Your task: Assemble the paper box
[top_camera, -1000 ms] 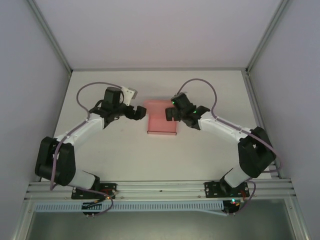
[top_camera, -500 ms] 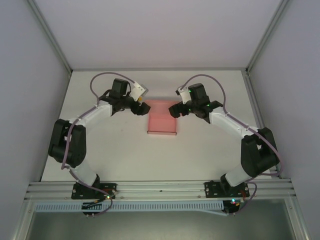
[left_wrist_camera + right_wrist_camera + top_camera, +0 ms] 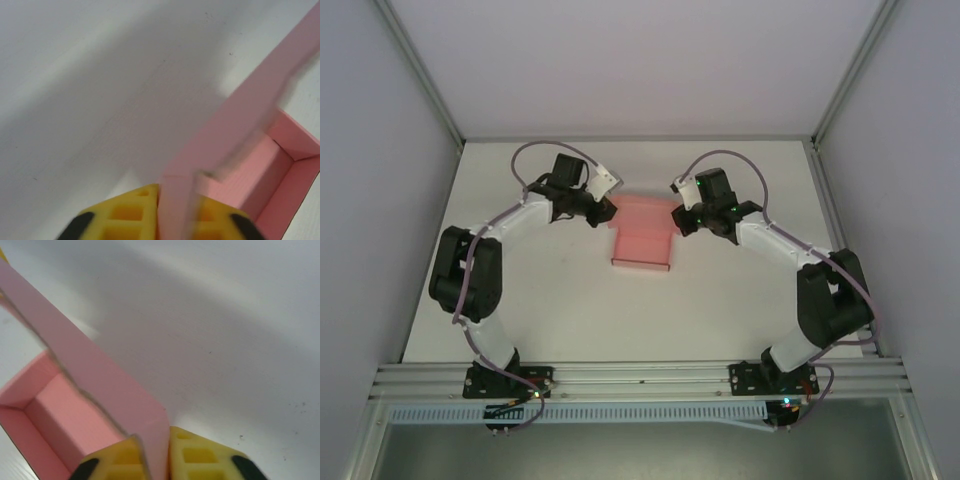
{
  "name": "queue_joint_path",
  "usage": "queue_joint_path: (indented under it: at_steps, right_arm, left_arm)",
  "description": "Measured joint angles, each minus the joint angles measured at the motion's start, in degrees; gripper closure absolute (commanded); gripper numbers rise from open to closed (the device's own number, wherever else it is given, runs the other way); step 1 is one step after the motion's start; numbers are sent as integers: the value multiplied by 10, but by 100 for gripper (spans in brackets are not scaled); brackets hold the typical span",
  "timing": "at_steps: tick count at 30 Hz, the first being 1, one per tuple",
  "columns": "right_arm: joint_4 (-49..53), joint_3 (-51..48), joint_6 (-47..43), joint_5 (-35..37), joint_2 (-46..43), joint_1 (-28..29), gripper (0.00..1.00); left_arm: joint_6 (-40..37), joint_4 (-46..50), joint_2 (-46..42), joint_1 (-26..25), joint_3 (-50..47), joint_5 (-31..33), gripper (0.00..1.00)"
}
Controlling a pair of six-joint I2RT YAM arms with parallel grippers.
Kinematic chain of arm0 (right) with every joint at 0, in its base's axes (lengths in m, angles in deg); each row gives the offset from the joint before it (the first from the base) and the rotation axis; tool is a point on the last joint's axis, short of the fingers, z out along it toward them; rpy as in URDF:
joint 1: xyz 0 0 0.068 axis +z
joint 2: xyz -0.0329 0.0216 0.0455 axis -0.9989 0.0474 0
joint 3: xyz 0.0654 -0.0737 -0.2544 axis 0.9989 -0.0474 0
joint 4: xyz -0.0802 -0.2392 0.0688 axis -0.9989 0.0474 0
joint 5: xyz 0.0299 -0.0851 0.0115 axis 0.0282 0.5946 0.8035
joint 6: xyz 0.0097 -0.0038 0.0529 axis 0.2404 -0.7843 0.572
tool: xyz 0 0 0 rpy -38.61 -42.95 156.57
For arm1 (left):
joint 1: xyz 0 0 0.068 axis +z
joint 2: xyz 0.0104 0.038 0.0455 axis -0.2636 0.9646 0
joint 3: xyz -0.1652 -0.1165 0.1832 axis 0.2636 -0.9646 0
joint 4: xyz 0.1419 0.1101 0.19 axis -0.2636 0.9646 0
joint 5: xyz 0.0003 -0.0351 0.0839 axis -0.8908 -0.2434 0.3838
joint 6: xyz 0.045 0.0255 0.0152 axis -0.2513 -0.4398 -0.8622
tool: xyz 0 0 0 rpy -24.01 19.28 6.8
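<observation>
1. Left end effector (image 3: 603,212) is pressed together on thin pink card. In its wrist view the yellow pads (image 3: 130,215) clamp the sheet from both sides.
2. The right end effector (image 3: 681,216) mirrors it, with its own pads (image 3: 200,455) pinching the opposite end of the same strip of card.
3. Spanning between the two end effectors is the lid flap (image 3: 645,205). It is raised off the surface (image 3: 550,300) and tilted, not lying flat.
4. The flap belongs to the paper box (image 3: 642,245), whose body rests on the surface on the arm-base side of both grips. In each wrist view it appears just past the fingers as an open tray with a floor and upright side walls.
5. Done so far, as I judge it: the walls are folded up and the box holds its rectangular shape.
6. Left to do, as I judge it: the top is open, so the flap has to be swung over the tray and its edge tucked in. Whether any smaller side tabs remain loose cannot be told from these views.
</observation>
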State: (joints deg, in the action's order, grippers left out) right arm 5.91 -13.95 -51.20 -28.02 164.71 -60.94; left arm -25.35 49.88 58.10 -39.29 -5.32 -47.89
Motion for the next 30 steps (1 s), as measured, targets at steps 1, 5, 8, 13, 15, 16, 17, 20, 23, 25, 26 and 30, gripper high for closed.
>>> queue_joint_path:
  at_steps: [1, 5, 8, 13, 15, 16, 17, 20, 23, 25, 26, 30]
  right_arm:
    - [2, 1, 2, 2, 0, 0, 96]
    - [2, 1, 20, 26, 0, 6, 99]
    - [-4, 1, 44, 58, 0, 17, 100]
    - [-26, 1, 103, 131, -1, 49, 100]
    - [-30, 1, 134, 169, -1, 66, 100]
    - [-31, 1, 149, 186, -1, 73, 100]
    - [-33, 1, 166, 202, -1, 78, 100]
    - [-44, 1, 208, 226, 0, 86, 100]
    - [-59, 4, 242, 234, 9, 87, 100]
    - [-67, 7, 262, 240, 17, 88, 100]
    - [-72, 7, 274, 243, 19, 88, 100]
    - [-83, 7, 301, 253, 27, 89, 100]
  left_arm:
    - [7, -4, -1, -4, 0, 8, 98]
    - [45, -38, -12, -24, -17, 67, 98]
    - [82, -47, -23, -40, -23, 113, 94]
    - [153, -72, -45, -71, -43, 199, 98]
    - [185, -87, -54, -83, -56, 234, 100]
    - [202, -94, -54, -87, -60, 247, 100]
    - [222, -103, -54, -90, -63, 260, 100]
    - [271, -128, -55, -93, -72, 282, 100]
    - [316, -153, -55, -95, -80, 295, 99]
    - [340, -171, -55, -96, -89, 300, 99]
    - [353, -180, -55, -97, -95, 302, 99]
    - [384, -204, -55, -101, -110, 309, 99]
